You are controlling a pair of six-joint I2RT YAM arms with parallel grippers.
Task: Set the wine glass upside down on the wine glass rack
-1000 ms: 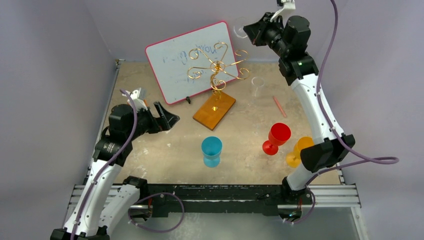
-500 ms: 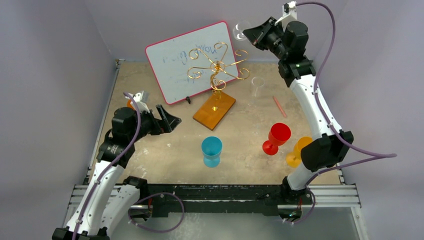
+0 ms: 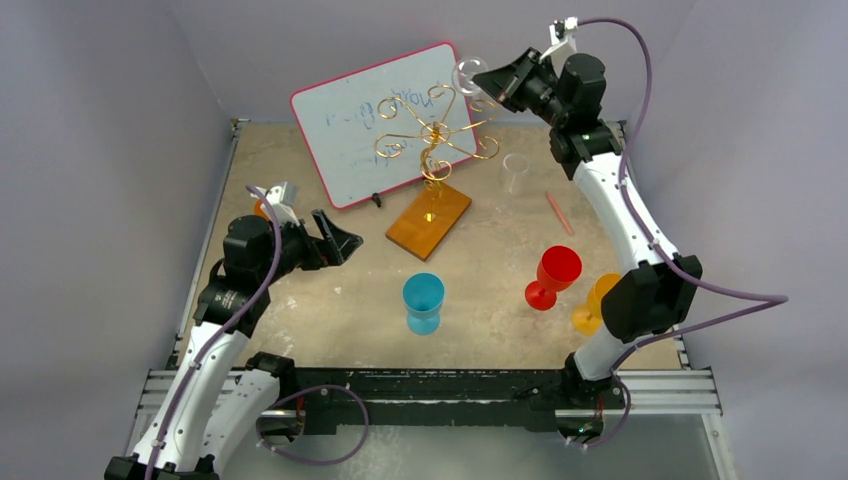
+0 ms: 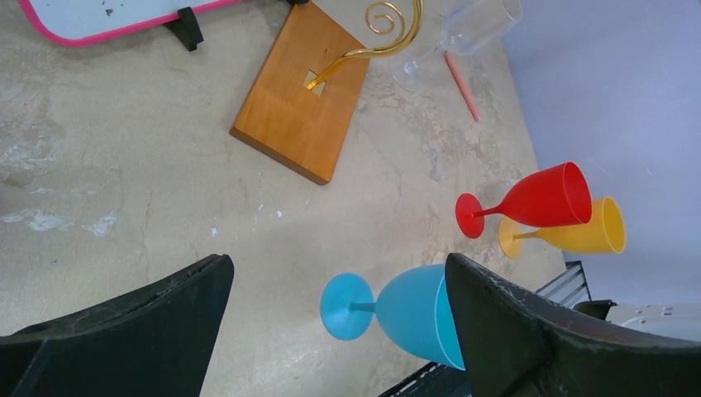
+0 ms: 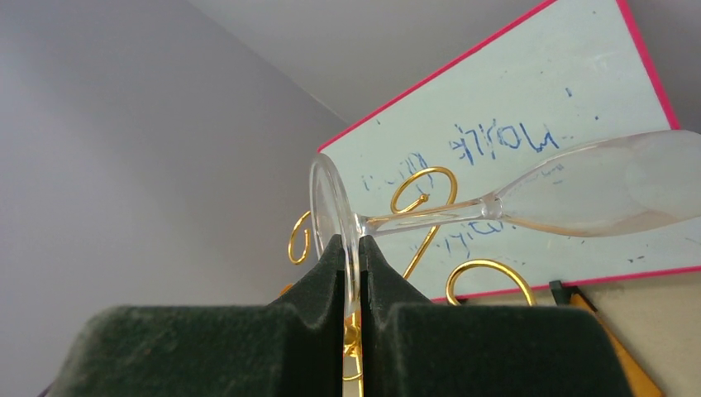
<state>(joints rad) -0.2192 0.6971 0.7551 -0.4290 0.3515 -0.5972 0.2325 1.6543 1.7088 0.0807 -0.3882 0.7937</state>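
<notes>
Wrist view on my right pincer (image 5: 351, 248) gives what the overhead cannot: its pads are clamped shut on the foot rim of the clear wine glass (image 5: 595, 186). The bowl lies sideways ahead, and the gold rack (image 5: 422, 186) scrolls sit just beyond. Since a second ago that pincer has carried the glass leftward, closer to the rack. My left pincer (image 4: 337, 269) gapes wide, holding nothing, with a blue goblet (image 4: 413, 310) on the table beyond it.
</notes>
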